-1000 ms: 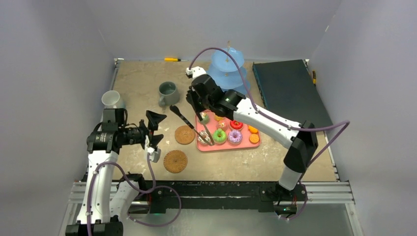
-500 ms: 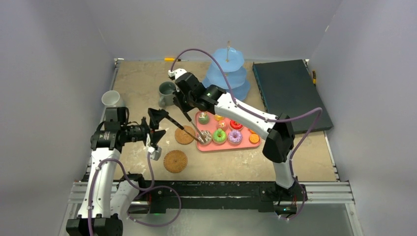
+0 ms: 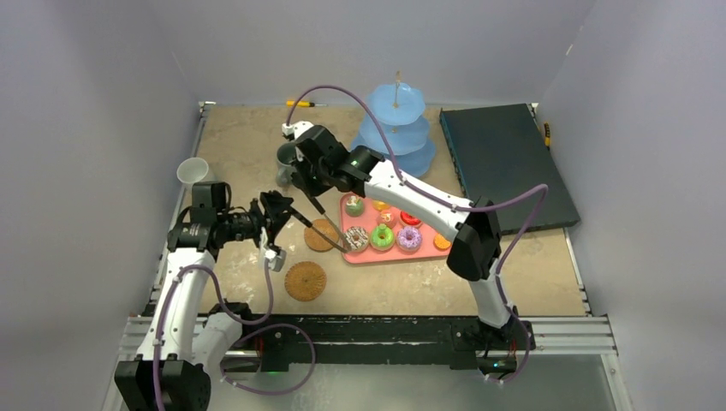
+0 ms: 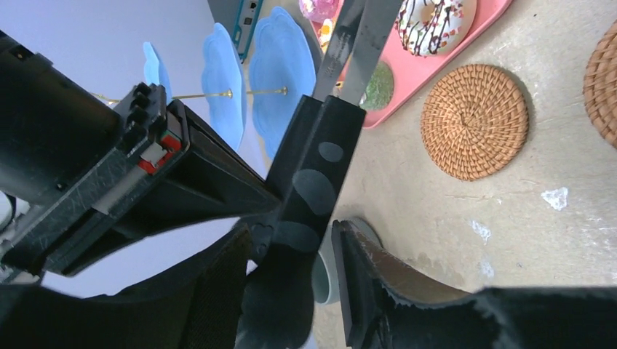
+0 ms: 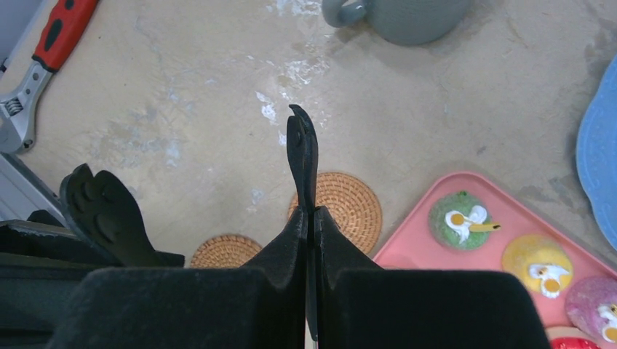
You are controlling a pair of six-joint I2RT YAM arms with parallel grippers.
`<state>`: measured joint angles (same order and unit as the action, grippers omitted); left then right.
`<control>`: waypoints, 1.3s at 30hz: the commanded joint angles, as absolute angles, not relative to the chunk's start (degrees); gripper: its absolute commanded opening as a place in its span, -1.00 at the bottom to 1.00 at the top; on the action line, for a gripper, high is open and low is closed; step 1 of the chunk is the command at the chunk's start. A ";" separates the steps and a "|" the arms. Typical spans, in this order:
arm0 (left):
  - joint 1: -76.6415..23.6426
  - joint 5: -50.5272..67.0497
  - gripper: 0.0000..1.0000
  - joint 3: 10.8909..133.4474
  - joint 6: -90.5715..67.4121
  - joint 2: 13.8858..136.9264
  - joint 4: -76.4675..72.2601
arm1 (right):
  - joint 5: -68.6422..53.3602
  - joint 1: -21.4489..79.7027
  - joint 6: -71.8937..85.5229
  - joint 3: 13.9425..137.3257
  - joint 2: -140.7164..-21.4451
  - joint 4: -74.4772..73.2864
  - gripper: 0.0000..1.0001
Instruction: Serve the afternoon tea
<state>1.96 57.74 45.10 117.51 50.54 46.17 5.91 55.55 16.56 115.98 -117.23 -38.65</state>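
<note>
Closely, black tongs [image 4: 320, 174] between parted left jaws, gap hidden overhead

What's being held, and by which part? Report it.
Right gripper clamps the black tongs by the handle, short of its end. Left gripper flanks that end; grip unclear.

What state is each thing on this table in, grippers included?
right gripper: shut on the tongs
left gripper: open, straddling the tongs
tongs: arms spread apart
white mug: upright, looks empty
grey-green mug: upright
stand: upright, visible tiers bare
near coaster: flat, bare
far coaster: flat, bare
pink tray: loaded with pastries
</note>
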 commanded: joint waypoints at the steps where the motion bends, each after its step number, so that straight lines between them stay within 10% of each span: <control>1: 1.21 56.38 -0.12 44.24 153.37 50.88 43.21 | 3.04 56.51 17.04 121.71 -118.80 -39.14 -1.00; 11: 1.24 53.60 -0.69 43.51 153.20 51.22 43.18 | 3.20 56.87 15.72 124.58 -120.71 -40.77 -0.98; 15: 1.30 53.79 -1.00 42.18 152.84 50.62 41.42 | 2.37 56.91 16.19 121.85 -118.45 -39.53 -0.50; 28: 1.27 55.03 -1.00 36.48 133.98 44.28 23.91 | -4.90 51.14 18.53 95.21 -97.27 -18.61 0.69; 39: 1.23 56.65 -1.00 38.07 117.53 42.97 24.76 | -10.79 45.91 15.33 80.46 -86.08 -7.51 0.55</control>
<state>1.37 53.80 36.73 117.08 43.20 24.73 -7.16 44.88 17.32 80.29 -85.23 -13.39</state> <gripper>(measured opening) 0.262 0.806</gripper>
